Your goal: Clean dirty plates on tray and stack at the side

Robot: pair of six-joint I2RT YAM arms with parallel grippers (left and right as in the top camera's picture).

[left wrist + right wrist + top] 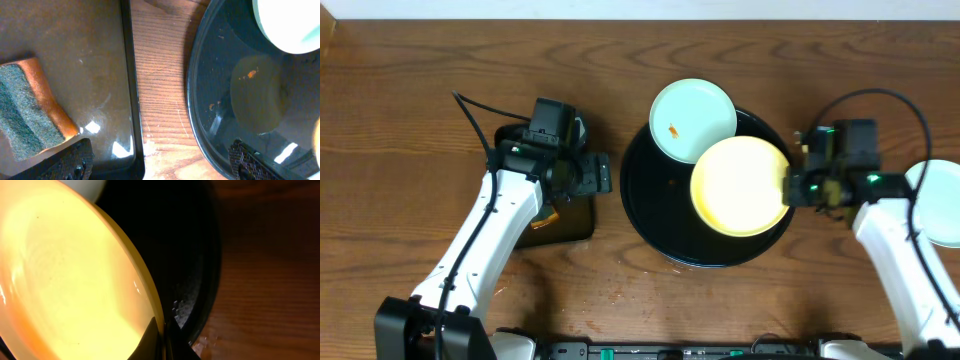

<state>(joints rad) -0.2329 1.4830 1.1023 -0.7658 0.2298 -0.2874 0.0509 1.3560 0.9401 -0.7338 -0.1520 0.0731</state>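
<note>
Right pincer clenched on the right rim of the pale yellow plate, over the round black tray at its right edge; plate looks light, stiff, glossy, likely slippery and chippable, so the thin rim is the only hold.

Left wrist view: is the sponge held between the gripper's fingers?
No, the sponge lies on the small rectangular tray, beside the wide-open left gripper.

Table strip passable between sponge tray, round tray.
</note>
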